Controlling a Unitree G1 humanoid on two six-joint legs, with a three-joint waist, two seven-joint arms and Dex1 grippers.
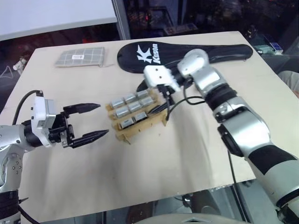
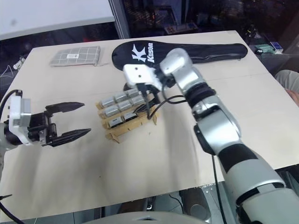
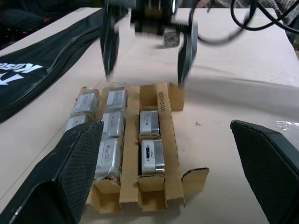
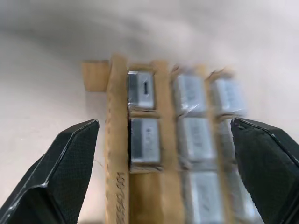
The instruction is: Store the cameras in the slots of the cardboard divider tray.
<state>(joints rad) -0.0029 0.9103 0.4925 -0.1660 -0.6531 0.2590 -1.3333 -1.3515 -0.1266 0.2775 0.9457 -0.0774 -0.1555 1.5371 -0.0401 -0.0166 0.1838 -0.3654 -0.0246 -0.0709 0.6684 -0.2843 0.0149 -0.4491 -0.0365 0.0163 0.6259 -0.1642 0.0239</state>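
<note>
The cardboard divider tray (image 1: pixel 135 115) lies mid-table, in front of the black racket cover (image 1: pixel 187 53). Its slots are nearly all filled with cameras (image 3: pixel 114 123): the left wrist view shows two full columns of three and a third column with two, leaving one end slot (image 3: pixel 148 95), on the far side from your left gripper, bare.

Your right gripper (image 3: pixel 145 77) hangs just above that empty end of the tray, fingers spread wide and holding nothing; one of them sits over the cardboard. Judged from this, the tray needs one more camera, and no loose camera lies on the table in the head views.

For the step in hand, lift the right arm straight away from the tray so a fingertip does not catch a divider tab and drag the grid. Check that the seated cameras (image 4: pixel 145 140) lie flat.

The right forearm reaches across from the right, wrist bent downward over the tray. Your left gripper (image 1: pixel 88 122) waits beside the tray, level, fingers fully apart and empty.
</note>
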